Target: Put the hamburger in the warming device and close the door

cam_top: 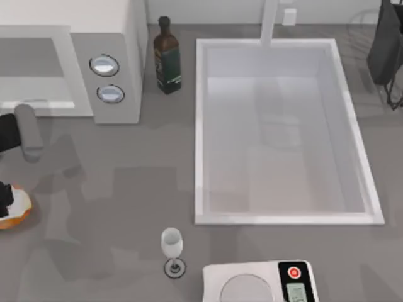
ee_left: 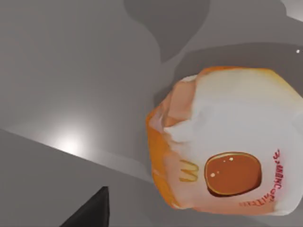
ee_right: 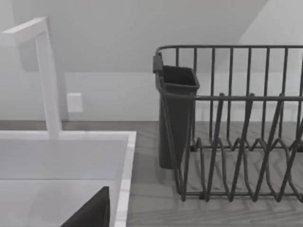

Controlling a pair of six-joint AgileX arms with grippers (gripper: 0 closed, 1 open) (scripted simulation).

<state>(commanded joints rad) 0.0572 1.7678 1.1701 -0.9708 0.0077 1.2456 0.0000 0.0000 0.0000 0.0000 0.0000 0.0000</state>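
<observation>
One hamburger [cam_top: 17, 211], wrapped, lying on table [cam_top: 126, 176] at far left edge, directly under left gripper [cam_top: 5, 196]. Gripper's dark tip overlapping burger's left part from above; touching or gripping cannot be told, nor how far open. Seen close from left wrist: hamburger [ee_left: 227, 151] roundish, without clear long axis, orange along one flank, pale wrapper face with printed bun picture turned toward camera. From above, pale face upward, orange rim toward near edge.

One microwave [cam_top: 119, 25] behind left gripper, toward back of table, with two round knobs, one [cam_top: 104, 65] stacked behind the other [cam_top: 110, 94], on panel to gripper's right. White-framed grey front [cam_top: 31, 69] left of panel; open or shut cannot be told.

One dark bottle [cam_top: 167, 60] upright just right of microwave. One wine glass [cam_top: 172, 242] upright, well to right of left gripper and slightly nearer front. One scale [cam_top: 258, 283] right of glass at front edge. One sink [cam_top: 200, 126] farther right, one faucet [cam_top: 269, 22] at its back.

Right gripper [cam_top: 384, 56] out of top view, off to the right, well apart from burger, opening impossible to judge. One wire rack [ee_right: 236, 142] ahead of it, one dark holder [ee_right: 176, 118] hung on rack's end.
</observation>
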